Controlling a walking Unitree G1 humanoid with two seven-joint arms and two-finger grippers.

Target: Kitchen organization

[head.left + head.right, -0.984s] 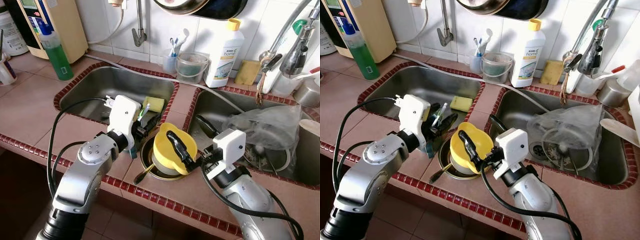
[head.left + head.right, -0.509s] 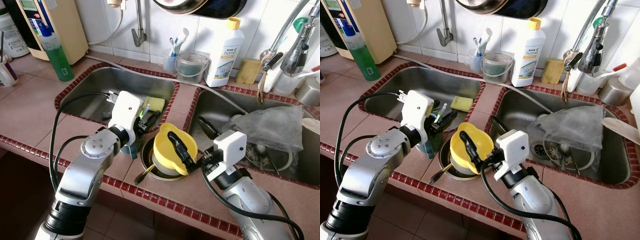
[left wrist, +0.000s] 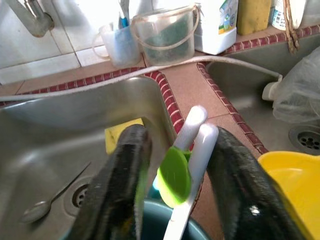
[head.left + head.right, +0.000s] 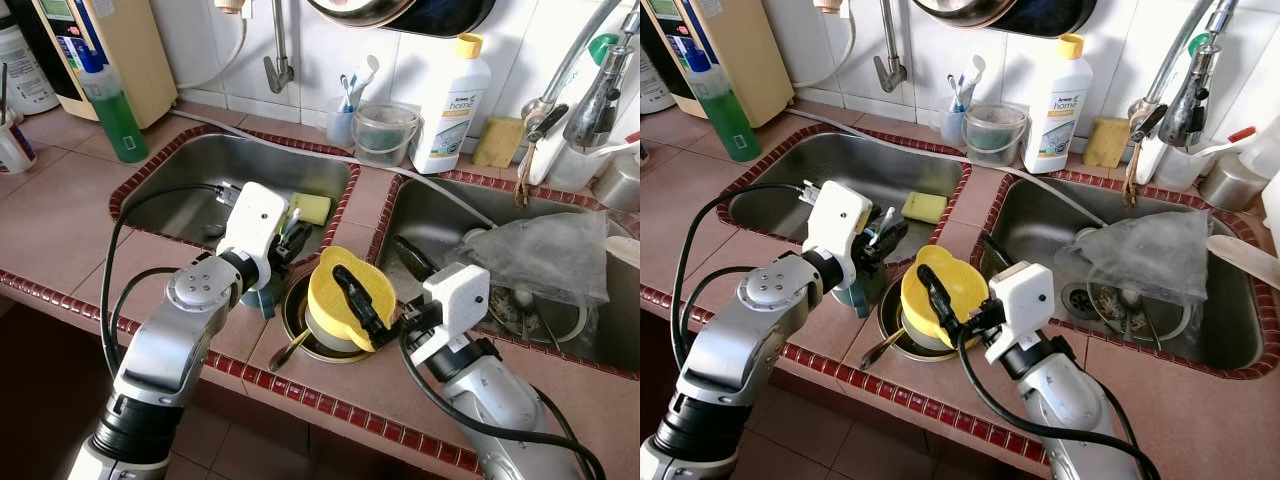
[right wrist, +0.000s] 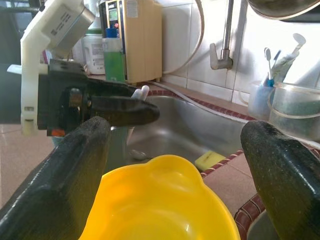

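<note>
our left gripper (image 3: 172, 165) fingers sit narrow around white utensil handles (image 3: 195, 140) over a teal cup (image 4: 262, 296); right gripper (image 4: 368, 305) fingers spread wide, straddling the yellow bowl (image 4: 340, 295)

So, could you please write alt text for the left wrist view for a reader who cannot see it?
The left end effector has its black fingers on either side of two white utensil handles with a green piece, above a teal cup. Beyond lie a steel sink holding a spoon and yellow sponge, and a yellow bowl.
</note>
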